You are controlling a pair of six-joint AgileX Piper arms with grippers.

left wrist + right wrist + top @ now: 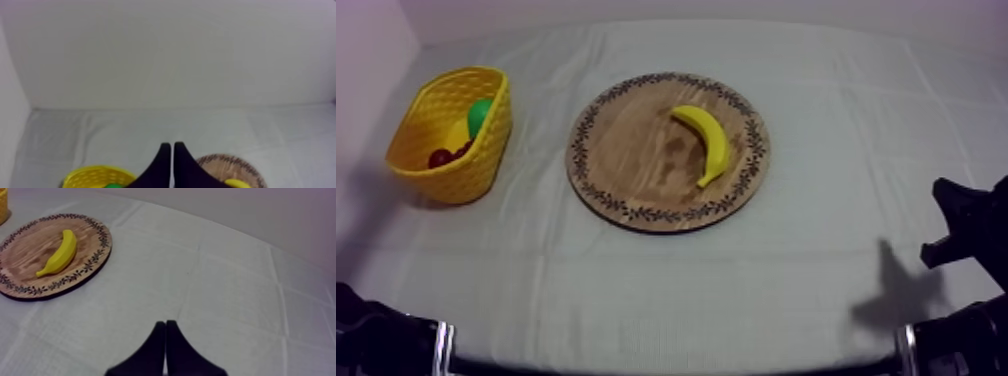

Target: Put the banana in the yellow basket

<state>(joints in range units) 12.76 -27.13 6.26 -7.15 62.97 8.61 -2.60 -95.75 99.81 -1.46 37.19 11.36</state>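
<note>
Fingers on the right gripper (165, 323) are pressed together in a narrow wedge, nothing between them, over the cloth (225, 288). Same deal on the left gripper (172, 145): pinched together on nothing, with the yellow basket (486, 140) and wooden board (626, 150) just past its tips. The banana (706, 140) lies on the board's 3 o'clock half, well apart from both grippers, off toward 10 o'clock from the right gripper. The yellow basket sits at the board's 9 o'clock.

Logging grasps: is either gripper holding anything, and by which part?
Nothing is held. Both the left gripper and right gripper are shut on nothing; the banana lies on the wooden board.
</note>
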